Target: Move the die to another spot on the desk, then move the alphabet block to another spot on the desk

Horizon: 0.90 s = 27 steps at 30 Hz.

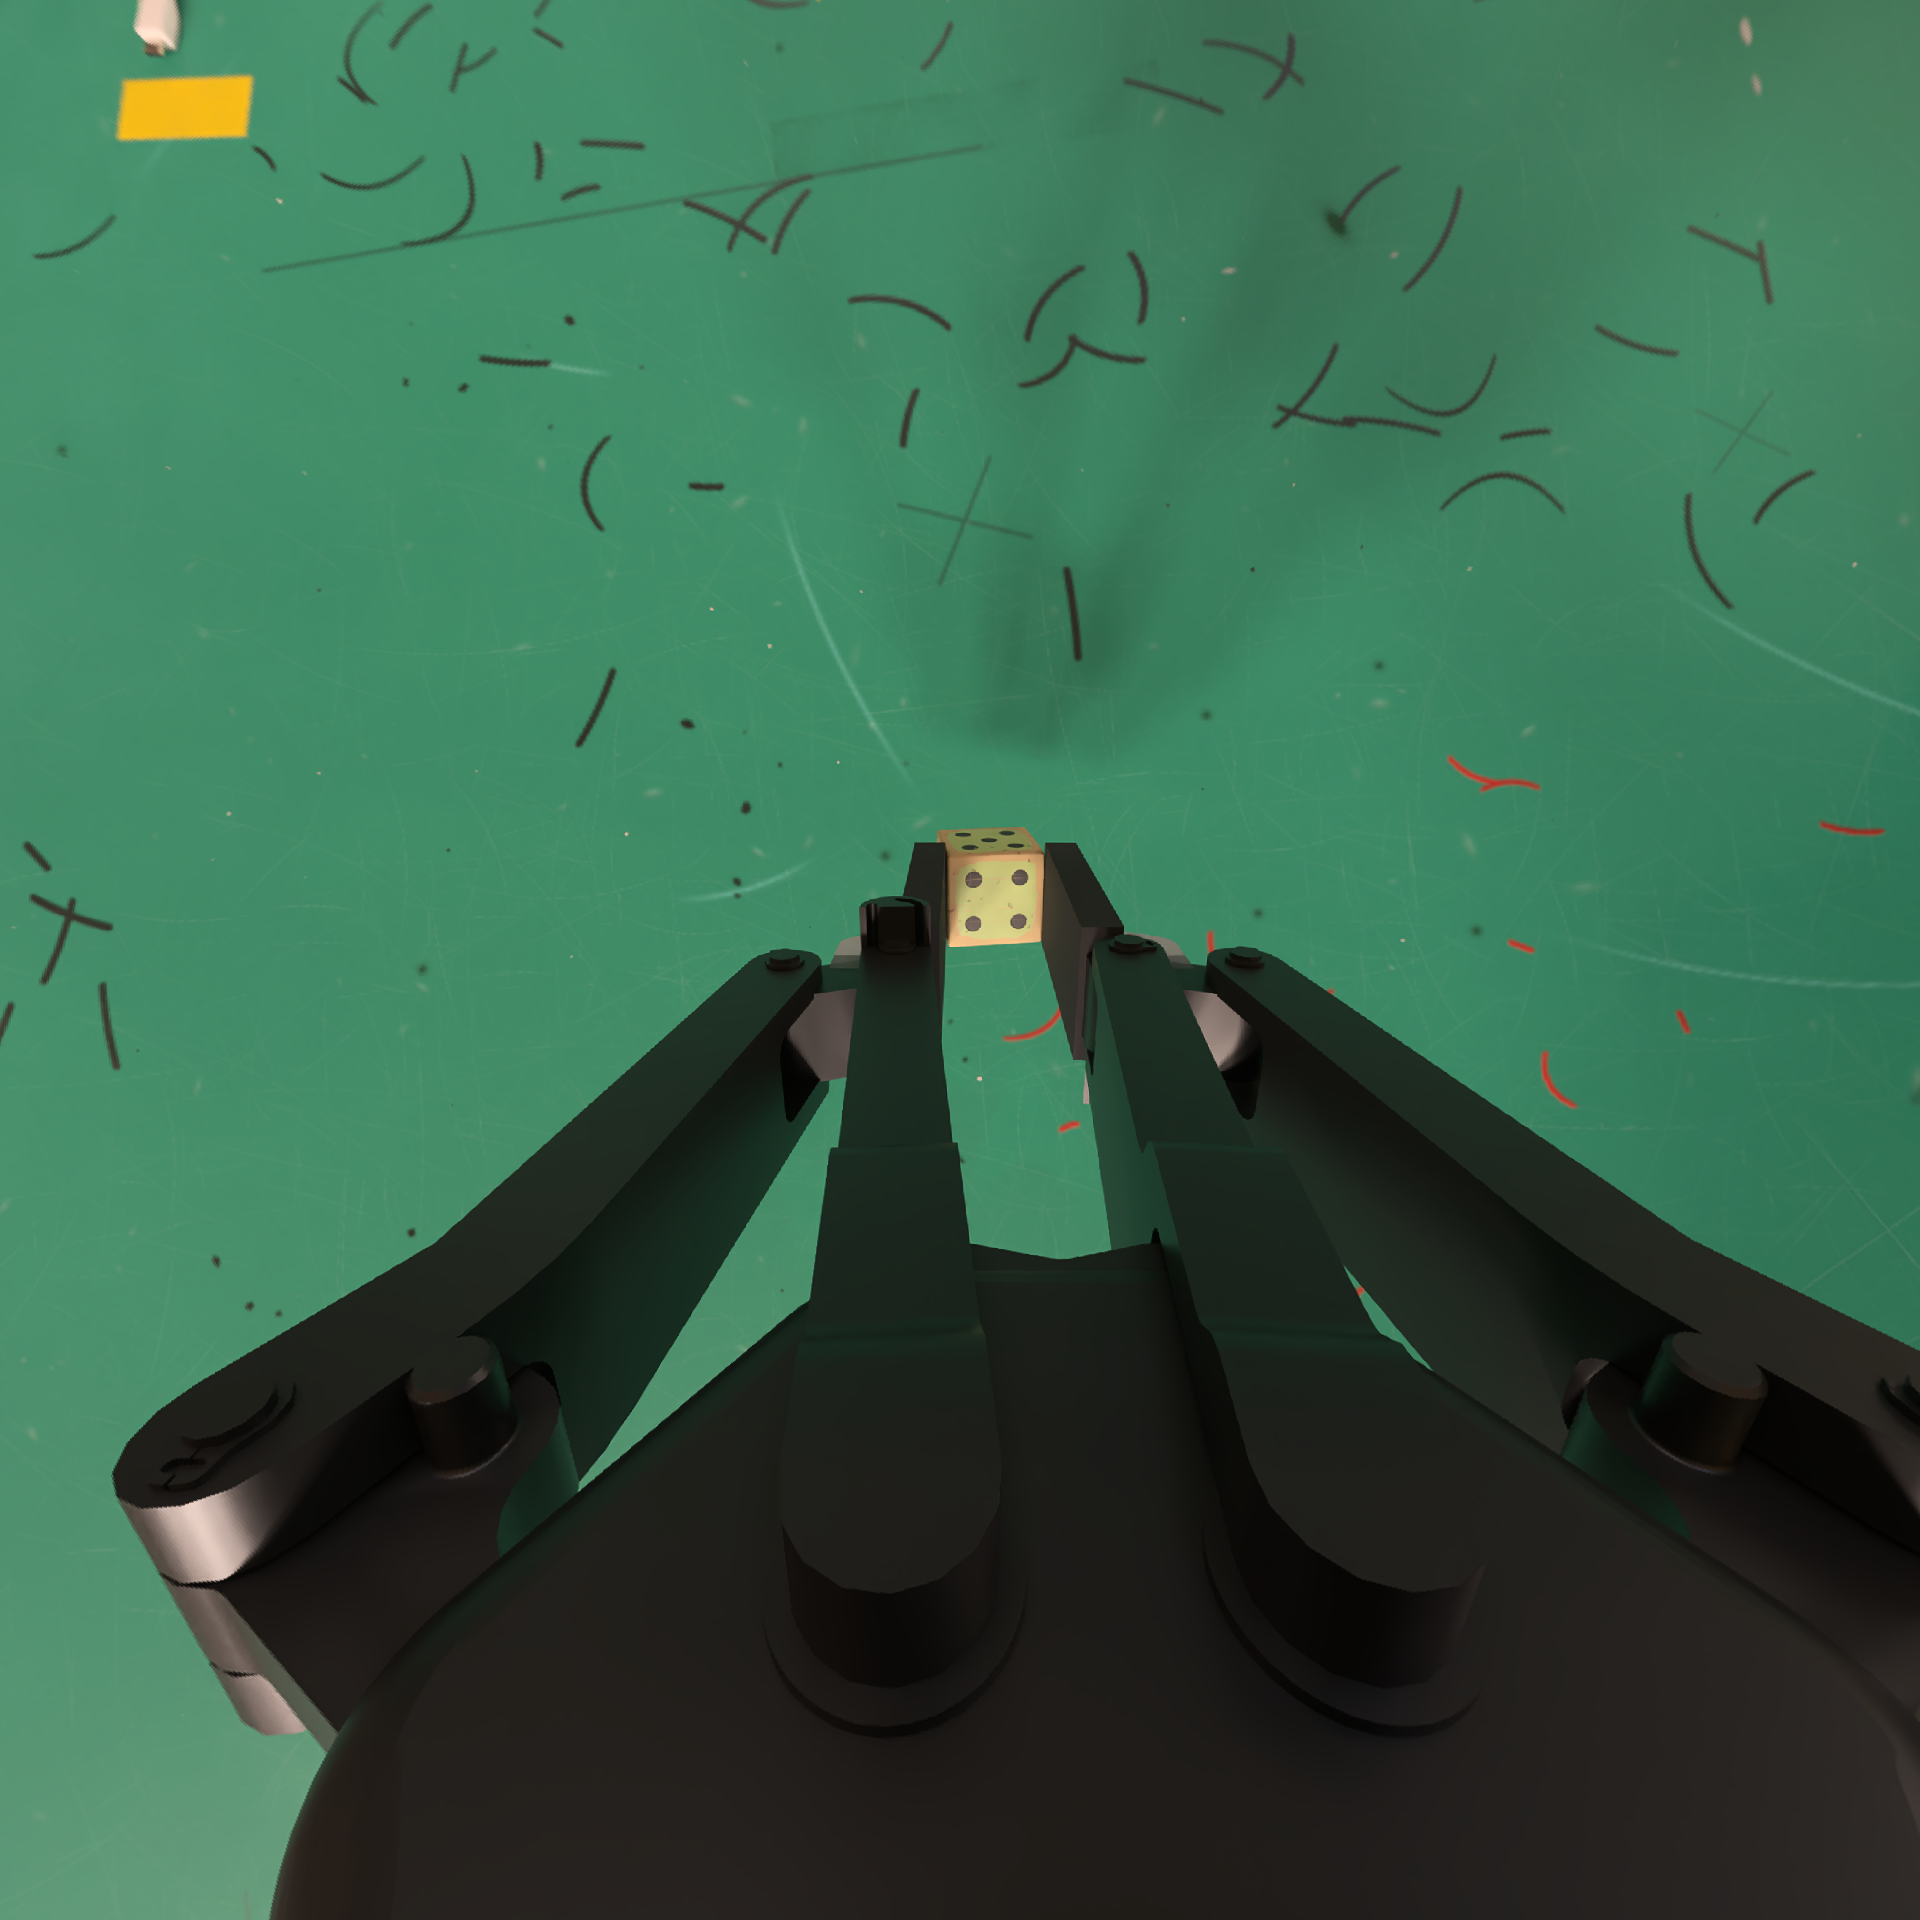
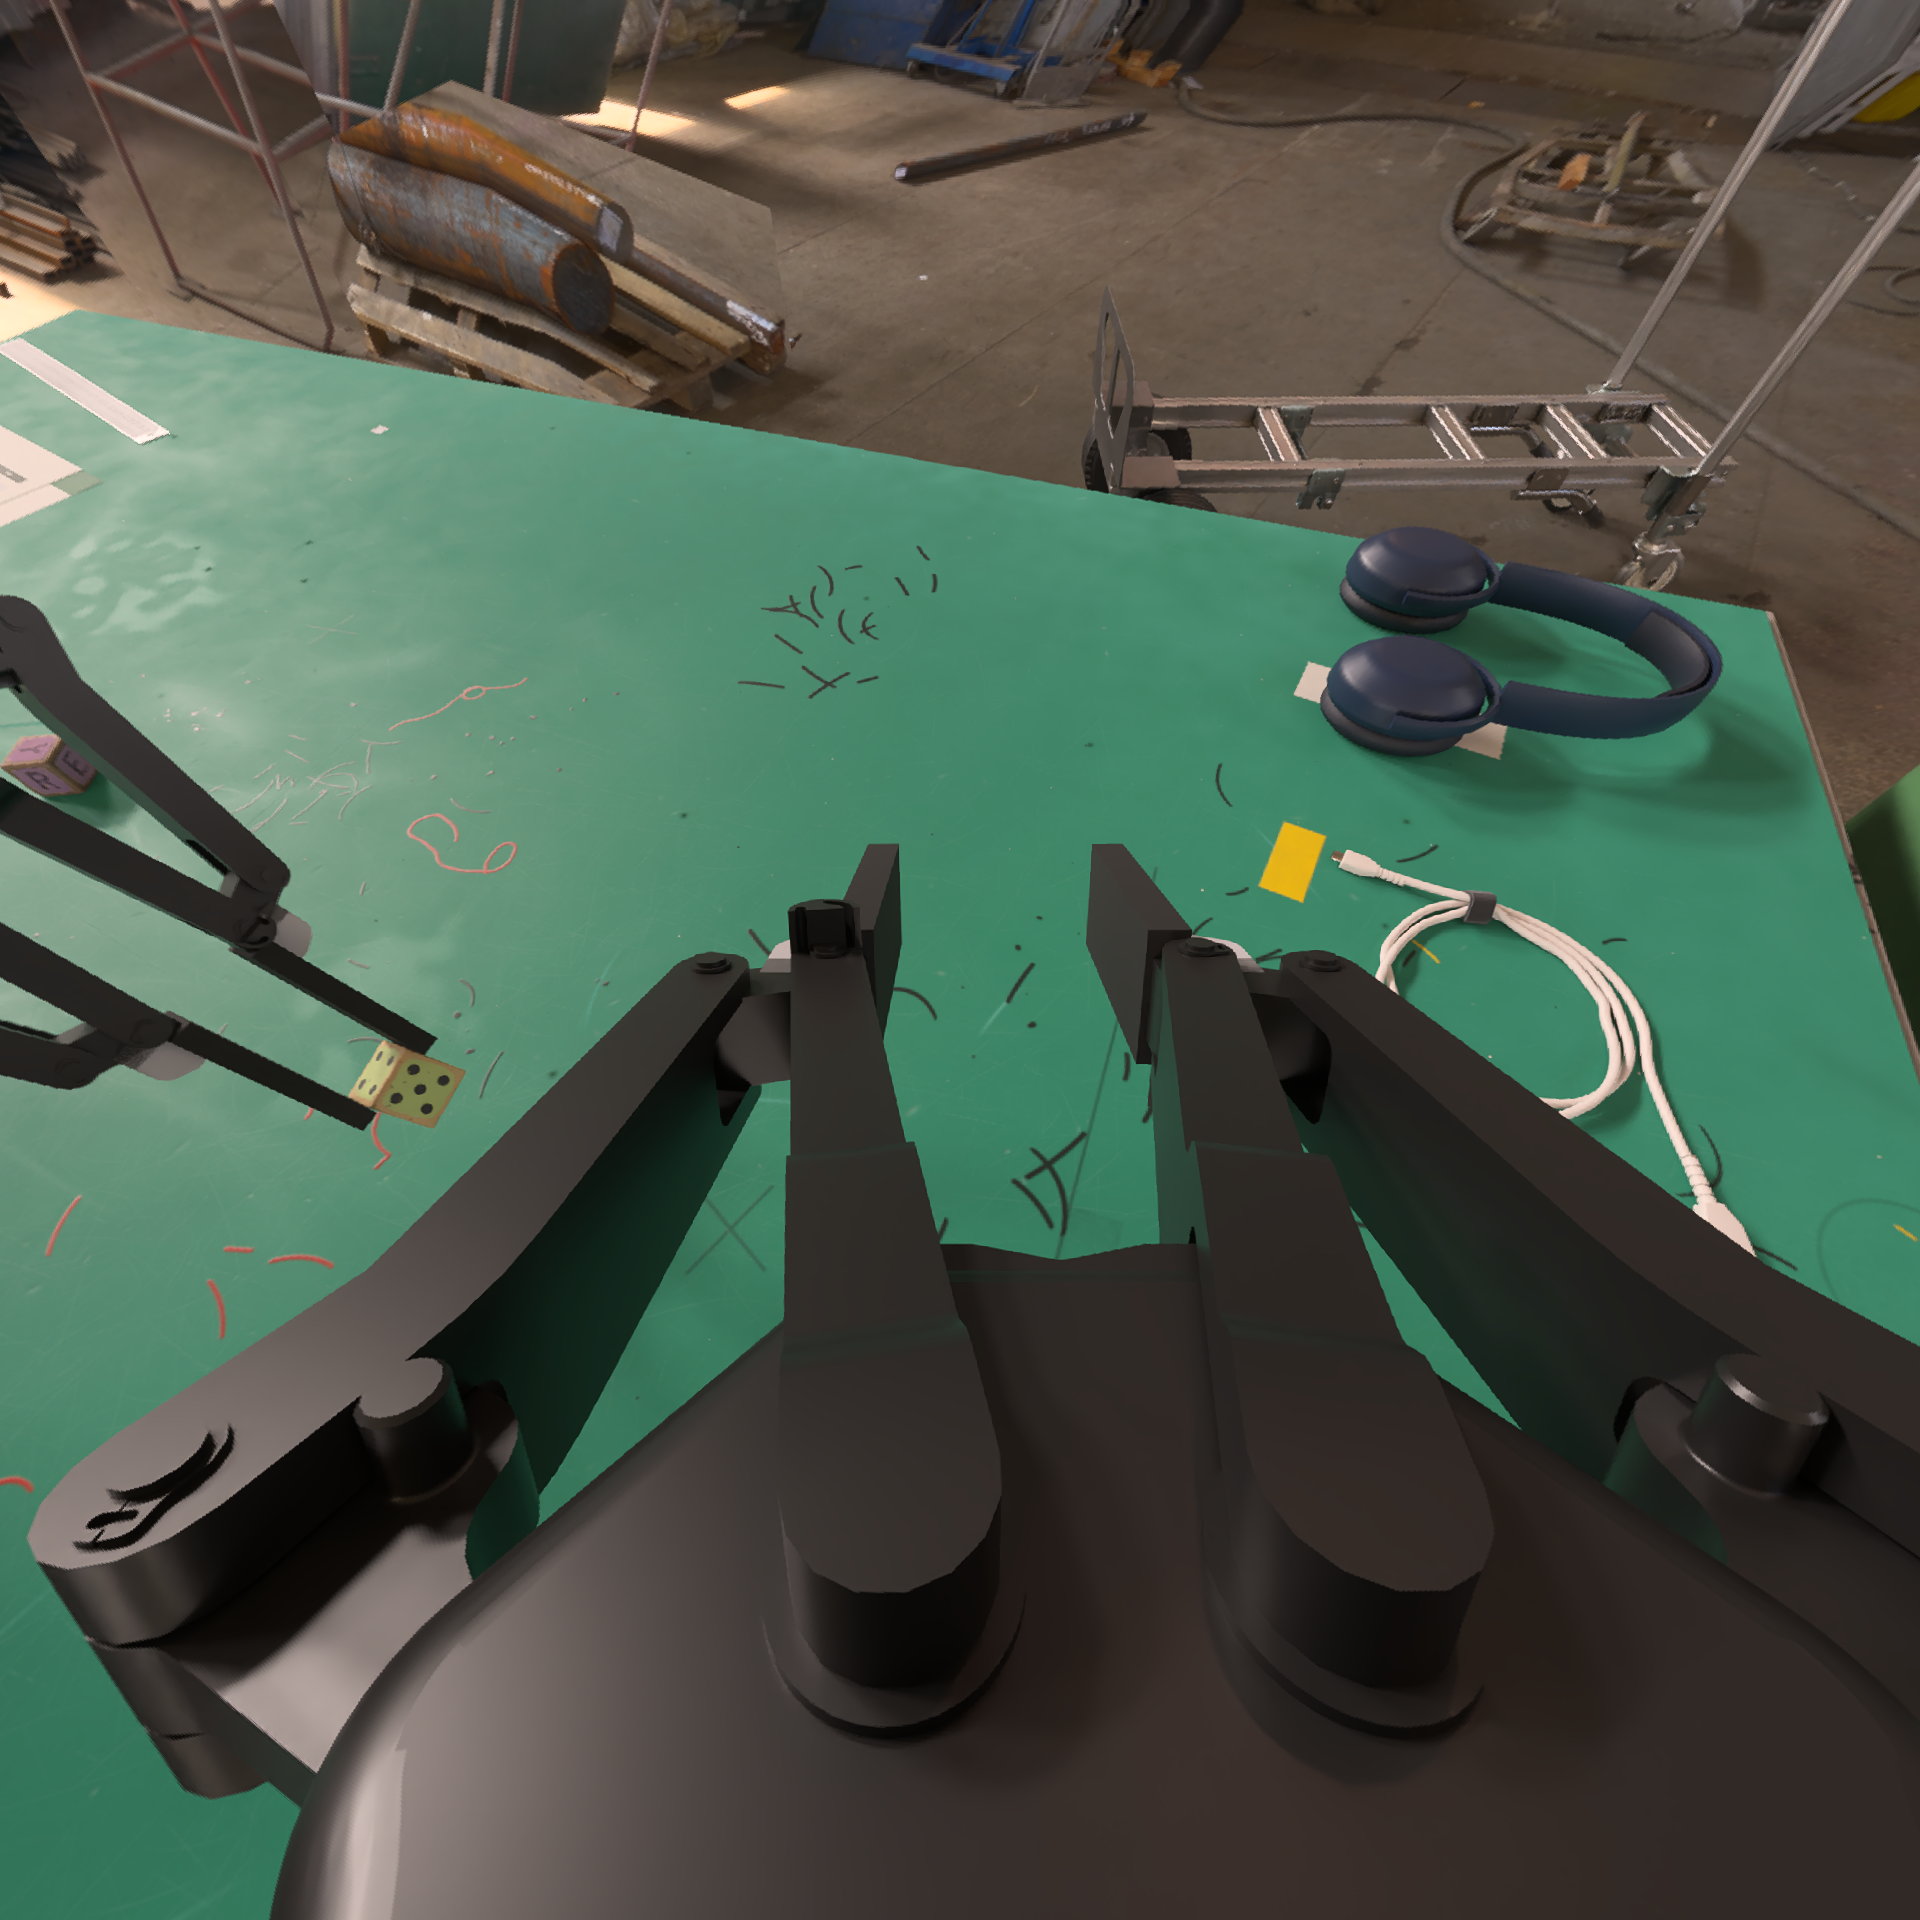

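Because the die (image 1: pixel 989 888) must be carried elsewhere first, the left gripper (image 1: pixel 992 894) pinches it above the desk (image 1: pixel 416 623), while the right gripper (image 2: pixel 992 914) waits part-open, the alphabet block (image 2: pixel 47 766) at its ten o'clock.

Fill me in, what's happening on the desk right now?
The left gripper is shut on the die, its fingers pressed on two opposite faces; from the right wrist view the die looks lifted just off the green desk. The right gripper hangs open and empty. The alphabet block sits untouched behind the left arm. Headphones and a white cable lie off to the side.
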Each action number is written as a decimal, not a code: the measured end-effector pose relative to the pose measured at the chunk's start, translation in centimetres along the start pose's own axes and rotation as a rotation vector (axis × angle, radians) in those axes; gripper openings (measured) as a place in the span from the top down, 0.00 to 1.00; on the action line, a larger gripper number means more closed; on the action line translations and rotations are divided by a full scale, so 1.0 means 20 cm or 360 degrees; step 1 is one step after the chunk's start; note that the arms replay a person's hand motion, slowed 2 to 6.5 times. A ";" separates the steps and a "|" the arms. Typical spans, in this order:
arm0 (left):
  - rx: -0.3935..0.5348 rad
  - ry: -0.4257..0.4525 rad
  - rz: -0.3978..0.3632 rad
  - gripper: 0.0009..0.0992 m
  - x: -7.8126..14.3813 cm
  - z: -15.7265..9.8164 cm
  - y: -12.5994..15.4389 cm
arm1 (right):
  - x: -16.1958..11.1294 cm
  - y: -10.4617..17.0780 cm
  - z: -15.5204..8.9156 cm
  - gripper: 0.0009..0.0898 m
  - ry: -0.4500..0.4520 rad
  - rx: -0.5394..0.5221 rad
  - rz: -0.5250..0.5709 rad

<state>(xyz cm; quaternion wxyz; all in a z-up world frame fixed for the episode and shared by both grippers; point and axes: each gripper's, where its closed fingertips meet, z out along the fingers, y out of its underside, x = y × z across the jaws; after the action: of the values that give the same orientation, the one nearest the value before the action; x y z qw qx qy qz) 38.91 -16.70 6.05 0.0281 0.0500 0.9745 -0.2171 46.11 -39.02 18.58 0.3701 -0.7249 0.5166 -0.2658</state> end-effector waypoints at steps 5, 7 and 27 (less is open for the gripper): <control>-0.0106 0.0014 0.0043 0.75 -0.01 0.03 0.00 | 0.01 0.00 0.00 0.46 -0.0012 -0.0001 0.0015; -0.0148 0.0009 0.0061 0.75 -0.01 0.05 0.00 | 0.01 0.01 0.00 0.46 -0.0014 -0.0005 0.0017; -0.0399 0.0084 0.0121 0.75 -0.04 0.13 -0.02 | 0.02 0.03 0.01 0.46 -0.0036 -0.0051 0.0008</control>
<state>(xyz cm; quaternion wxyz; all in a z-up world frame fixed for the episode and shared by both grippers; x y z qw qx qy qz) 39.70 -18.16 3.89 0.0167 0.0887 0.9917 -0.0912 46.05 -39.50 18.03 0.3649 -0.7323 0.5185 -0.2484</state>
